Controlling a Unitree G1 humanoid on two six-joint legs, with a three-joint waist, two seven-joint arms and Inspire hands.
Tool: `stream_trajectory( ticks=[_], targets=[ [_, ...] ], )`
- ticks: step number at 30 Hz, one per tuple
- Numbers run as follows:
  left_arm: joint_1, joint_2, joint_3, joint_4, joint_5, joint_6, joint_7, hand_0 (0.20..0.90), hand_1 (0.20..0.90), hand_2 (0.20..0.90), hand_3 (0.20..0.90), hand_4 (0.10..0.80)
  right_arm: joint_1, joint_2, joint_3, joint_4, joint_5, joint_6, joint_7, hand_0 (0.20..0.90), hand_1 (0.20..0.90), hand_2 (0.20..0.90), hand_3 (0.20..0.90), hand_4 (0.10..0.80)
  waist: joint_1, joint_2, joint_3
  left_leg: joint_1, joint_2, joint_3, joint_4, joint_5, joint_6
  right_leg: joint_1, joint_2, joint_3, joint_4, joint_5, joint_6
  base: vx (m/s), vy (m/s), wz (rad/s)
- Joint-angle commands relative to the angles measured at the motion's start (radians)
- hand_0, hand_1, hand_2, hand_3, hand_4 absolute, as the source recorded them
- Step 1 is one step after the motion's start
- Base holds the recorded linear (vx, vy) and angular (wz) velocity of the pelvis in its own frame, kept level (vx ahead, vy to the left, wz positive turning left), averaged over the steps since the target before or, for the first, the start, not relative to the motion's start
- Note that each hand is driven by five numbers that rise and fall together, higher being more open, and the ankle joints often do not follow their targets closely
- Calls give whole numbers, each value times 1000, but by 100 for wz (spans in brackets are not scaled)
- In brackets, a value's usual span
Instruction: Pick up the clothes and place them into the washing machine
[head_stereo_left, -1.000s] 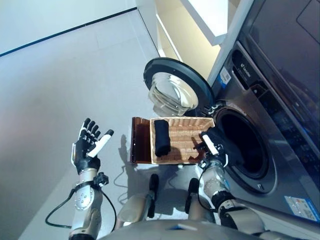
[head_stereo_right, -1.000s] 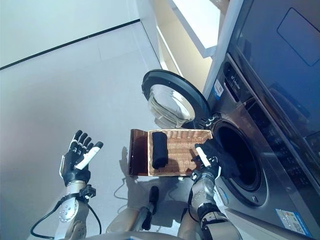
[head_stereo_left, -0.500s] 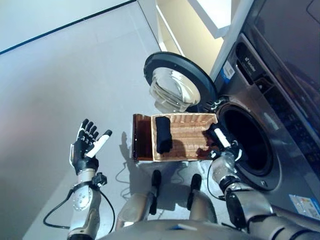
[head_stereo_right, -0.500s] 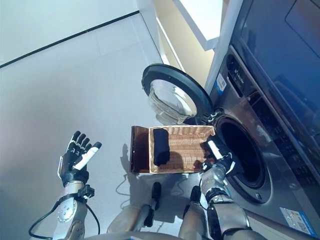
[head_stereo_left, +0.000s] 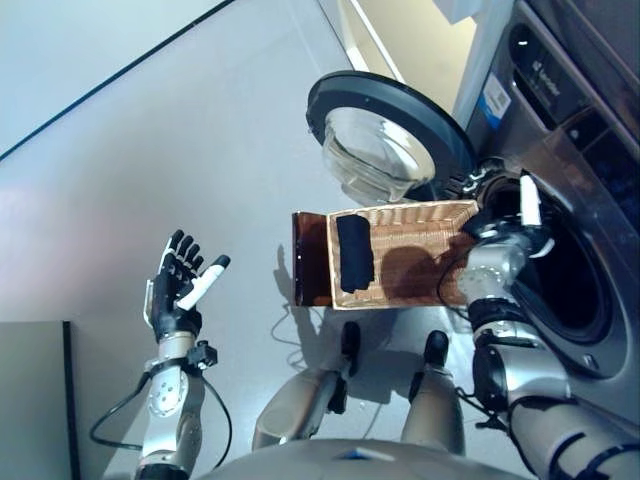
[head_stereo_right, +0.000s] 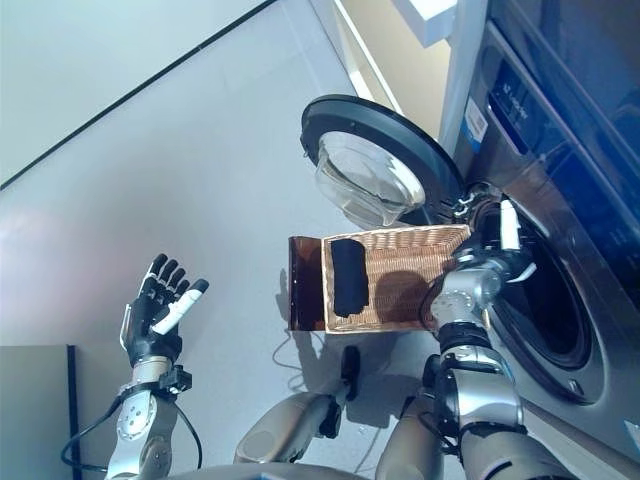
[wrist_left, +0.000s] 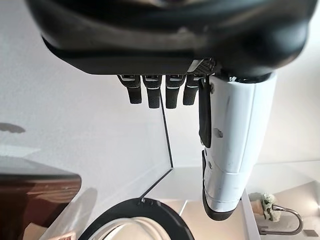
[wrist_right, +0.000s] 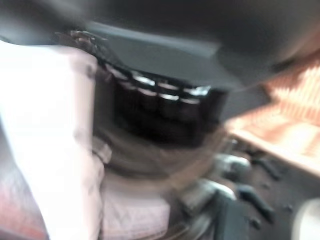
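Right robot hand sits at the washing machine mouth, grip unreadable, and could snag the door hinge while the dark garment lies in the basket beside it.

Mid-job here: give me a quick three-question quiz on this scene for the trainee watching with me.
1. True or false: the washing machine door is closed.
2. Where does the dark cloth lie? A. in the wicker basket; B. on the floor; C. in the left hand.
3. Fill in: the left hand, raised over the floor, is ___ (open or shut) and holds nothing.

Key: 1 false, it stands open; 2 A, at the basket's end away from the machine; 3 open.
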Motion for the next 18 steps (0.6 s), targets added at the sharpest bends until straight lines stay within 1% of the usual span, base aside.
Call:
stream_trajectory(
  ticks=[1, 2, 5, 7, 8, 9, 10, 11, 12, 13, 14, 15, 16, 18],
  targets=[
    [-15, 63, -9, -117, -23, -120, -14, 900, 900, 900, 900, 800, -113, -78, 30, -99, -9, -155, 119, 900, 900, 900, 900, 800, 9, -28, -81, -68, -37, -2, 76, -68, -48, 67, -34, 17, -79, 3, -27, 57, 9, 0],
    [-18, 59, -12, -110, -26, -121, -16, 900, 900, 900, 900, 800, -99, -75, 34, -66, -21, -143, 116, 900, 900, 900, 900, 800, 7, -32, -83, -63, -38, 0, 78, -78, -47, 70, -35, 17, -73, -6, -26, 3, 3, 3],
    [-19, 49, -14, -105, -26, -121, -18, 900, 900, 900, 900, 800, -73, -53, 25, -35, -23, -137, 116, 900, 900, 900, 900, 800, 3, -33, -85, -67, -35, 2, 77, -73, -46, 64, -33, 19, -73, 2, -27, 0, 0, 0],
    [-26, 30, -9, -97, -6, -125, -2, 900, 900, 900, 900, 800, 23, 34, 50, 44, -47, -105, 121, 900, 900, 900, 900, 800, -4, -37, -77, -61, -33, 4, 76, -81, -47, 68, -31, 19, -69, -9, -28, 0, 0, 0],
    [-25, 30, -9, -97, -5, -125, -1, 900, 900, 900, 900, 800, 24, 35, 51, 42, -47, -105, 120, 900, 900, 900, 900, 800, -4, -37, -78, -65, -33, 5, 75, -74, -47, 65, -31, 19, -72, -1, -29, 0, 0, 0],
    [-25, 23, -4, -96, 0, -124, 5, 900, 900, 900, 900, 800, 51, 65, 63, 50, -54, -97, 124, 900, 900, 900, 900, 800, -6, -38, -74, -61, -32, 4, 75, -80, -47, 67, -30, 19, -69, -8, -28, 0, 0, 0],
    [-24, 23, -3, -97, 1, -124, 6, 900, 900, 900, 900, 800, 52, 67, 64, 48, -55, -97, 123, 900, 900, 900, 900, 800, -7, -37, -74, -64, -31, 5, 74, -73, -47, 65, -29, 19, -73, 0, -29, -1, -11, 5],
    [-25, 10, 8, -97, 4, -126, 11, 900, 900, 900, 900, 800, 98, 115, 98, 55, -64, -77, 145, 900, 900, 900, 900, 800, -11, -41, -67, -58, -30, 5, 75, -78, -47, 68, -28, 18, -68, -7, -30, -15, -12, 6],
    [-25, 7, 12, -98, 5, -125, 12, 900, 900, 900, 900, 800, 121, 143, 111, 60, -56, -70, 157, 900, 900, 900, 900, 800, -15, -44, -64, -57, -29, 5, 77, -79, -47, 70, -28, 19, -67, -7, -30, 4, -14, 5],
    [-24, 4, 14, -98, 9, -124, 13, 900, 900, 900, 900, 800, 145, 165, 138, 80, -69, -53, 168, 900, 900, 900, 900, 800, -17, -48, -61, -56, -28, 5, 78, -79, -47, 72, -26, 19, -67, -7, -31, 0, 0, 0],
    [-24, 3, 16, -99, 9, -124, 13, 900, 900, 900, 900, 800, 146, 165, 139, 80, -69, -53, 168, 900, 900, 900, 900, 800, -18, -48, -61, -59, -27, 6, 77, -73, -47, 70, -26, 19, -70, 1, -31, -11, -11, -4],
    [-21, -5, 17, -100, 10, -122, 12, 900, 900, 900, 900, 800, 186, 203, 173, 81, -67, -35, 193, 900, 900, 900, 900, 800, -23, -57, -56, -55, -25, 5, 80, -79, -47, 73, -24, 19, -66, -7, -31, 0, 0, 0],
    [-23, -10, 16, -100, 7, -120, 9, 900, 900, 900, 900, 800, 203, 220, 202, 90, -84, -19, 202, 900, 900, 900, 900, 800, -25, -62, -54, -55, -23, 5, 81, -78, -47, 73, -22, 18, -66, -5, -31, 0, 0, 0],
    [-18, -18, 19, -104, 2, -119, 1, 900, 900, 900, 900, 800, 236, 240, 218, 85, -72, -6, 224, 900, 900, 900, 900, 800, -29, -70, -51, -54, -21, 4, 80, -77, -47, 75, -21, 16, -66, -6, -31, 0, 0, 0]
  ],
)
